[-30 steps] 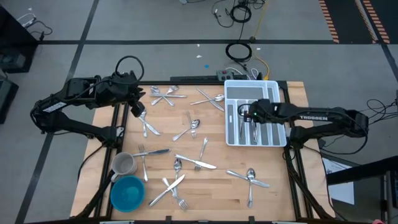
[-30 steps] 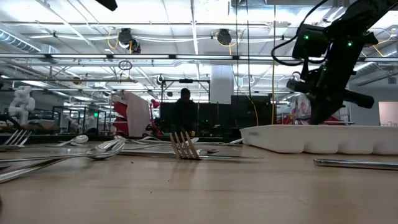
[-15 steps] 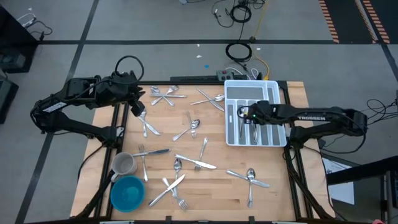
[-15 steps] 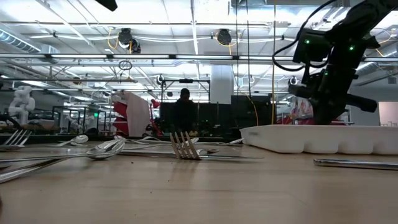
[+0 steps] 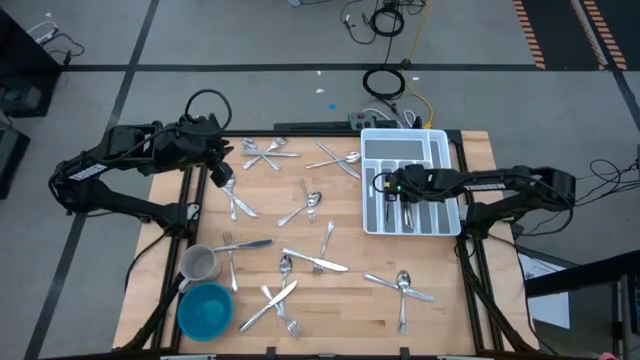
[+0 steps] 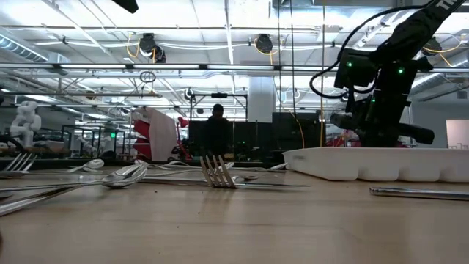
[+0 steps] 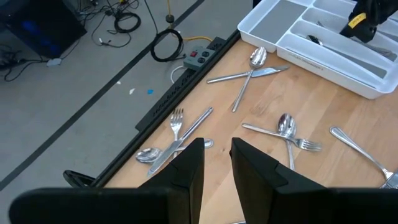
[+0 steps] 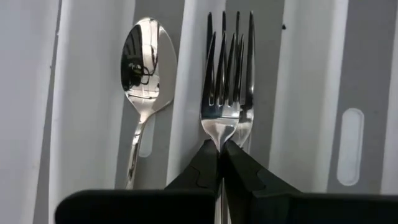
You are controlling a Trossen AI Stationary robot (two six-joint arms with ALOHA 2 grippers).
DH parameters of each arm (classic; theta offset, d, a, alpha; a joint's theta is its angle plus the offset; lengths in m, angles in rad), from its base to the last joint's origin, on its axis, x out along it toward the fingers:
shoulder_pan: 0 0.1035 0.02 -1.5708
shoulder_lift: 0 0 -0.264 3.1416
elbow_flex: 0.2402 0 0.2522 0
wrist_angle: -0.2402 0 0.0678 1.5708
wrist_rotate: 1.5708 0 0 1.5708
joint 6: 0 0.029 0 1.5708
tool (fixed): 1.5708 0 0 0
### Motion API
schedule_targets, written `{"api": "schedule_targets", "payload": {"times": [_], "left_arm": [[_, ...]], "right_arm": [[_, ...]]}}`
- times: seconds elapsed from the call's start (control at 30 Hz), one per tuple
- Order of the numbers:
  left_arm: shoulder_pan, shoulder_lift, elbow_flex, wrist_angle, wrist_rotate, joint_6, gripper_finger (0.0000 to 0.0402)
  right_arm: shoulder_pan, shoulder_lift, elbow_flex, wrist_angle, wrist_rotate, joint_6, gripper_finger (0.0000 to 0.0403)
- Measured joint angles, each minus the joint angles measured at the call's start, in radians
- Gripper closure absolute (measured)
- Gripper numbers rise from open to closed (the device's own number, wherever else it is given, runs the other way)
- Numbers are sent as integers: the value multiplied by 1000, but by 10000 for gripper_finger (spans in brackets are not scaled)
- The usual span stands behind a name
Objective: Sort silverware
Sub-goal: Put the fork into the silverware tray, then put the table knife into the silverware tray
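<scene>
One fork (image 8: 225,93) clamped in the right hand (image 8: 219,163), tines above the tray (image 8: 87,93).

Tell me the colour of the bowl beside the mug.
Blue. The bowl shows best in the high view, at the table's near left corner next to the grey mug.

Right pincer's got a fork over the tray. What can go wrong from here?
1. The right pincer pinches the fork at its neck only; it may pivot or slip.
2. Another fork lies beneath in that slot of the organiser tray; tines may snag.
3. A spoon fills the adjacent slot; drift would mis-sort.
</scene>
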Motion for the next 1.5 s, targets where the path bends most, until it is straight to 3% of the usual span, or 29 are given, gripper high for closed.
{"api": "schedule_targets", "payload": {"times": [0.27, 0.67, 0.97, 1.5], "left_arm": [[0, 0, 0, 0, 0, 0, 313], [0, 0, 0, 0, 0, 0, 313], [0, 0, 0, 0, 0, 0, 313], [0, 0, 0, 0, 0, -1, 313]], "right_arm": [[0, 1, 1, -3, 0, -5, 399], [0, 1, 1, 0, 0, -3, 342], [1, -3, 1, 2, -19, -7, 328], [13, -210, 1, -19, -21, -31, 328]]}}
